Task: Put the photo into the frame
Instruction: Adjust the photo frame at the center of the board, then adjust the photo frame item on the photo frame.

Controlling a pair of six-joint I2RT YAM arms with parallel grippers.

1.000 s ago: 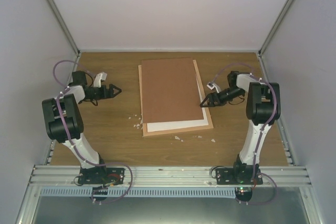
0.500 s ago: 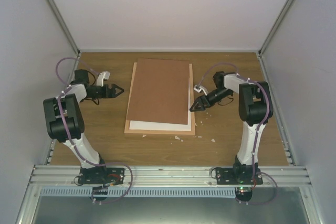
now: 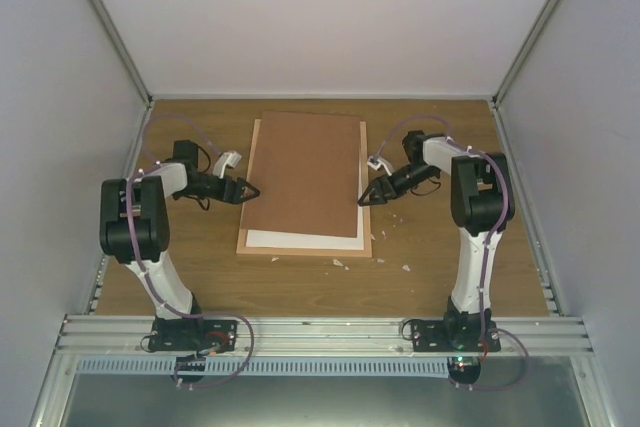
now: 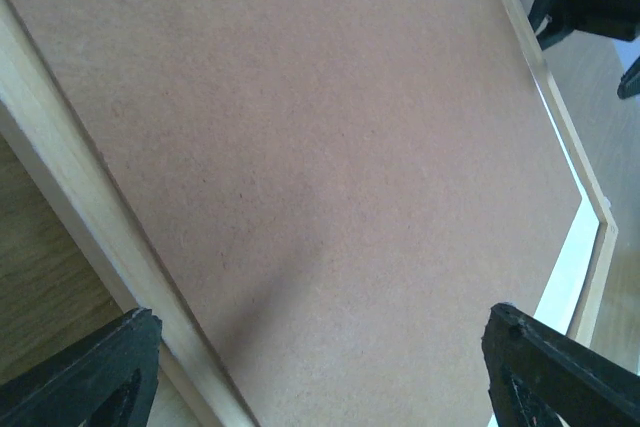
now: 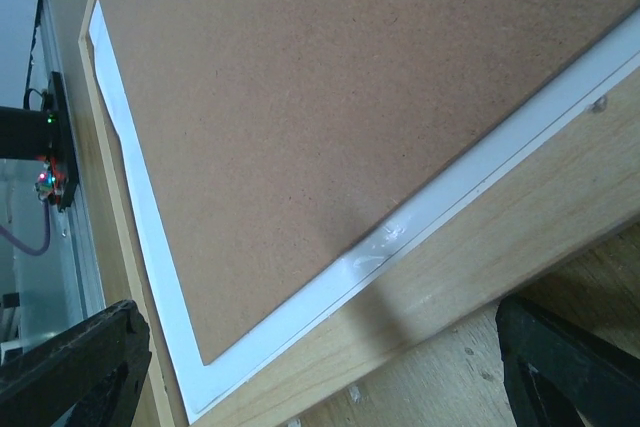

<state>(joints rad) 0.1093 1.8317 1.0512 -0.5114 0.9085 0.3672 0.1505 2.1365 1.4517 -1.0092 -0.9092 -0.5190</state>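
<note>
The frame (image 3: 304, 250) of light wood rails lies flat in the middle of the table. A plain brown backing board (image 3: 306, 172) lies on it and covers most of the photo. Only the photo's white border (image 3: 300, 239) shows, along the near and right edges; its image is hidden. My left gripper (image 3: 245, 190) is open and empty at the frame's left rail (image 4: 70, 207). My right gripper (image 3: 367, 196) is open and empty at the right rail (image 5: 480, 267). The right wrist view shows the white border (image 5: 140, 197) beside the board (image 5: 330, 77). The left wrist view looks onto the board (image 4: 320, 147).
Small white scraps (image 3: 338, 263) lie on the wooden table near the frame's front edge, one more to the right (image 3: 406, 269). Grey walls close the table on three sides. An aluminium rail (image 3: 320, 332) carries the arm bases at the front.
The frame with board and photo slid left, pushed by my right gripper, then stopped. My left gripper has moved right to the frame's left rail. Both stay open.
</note>
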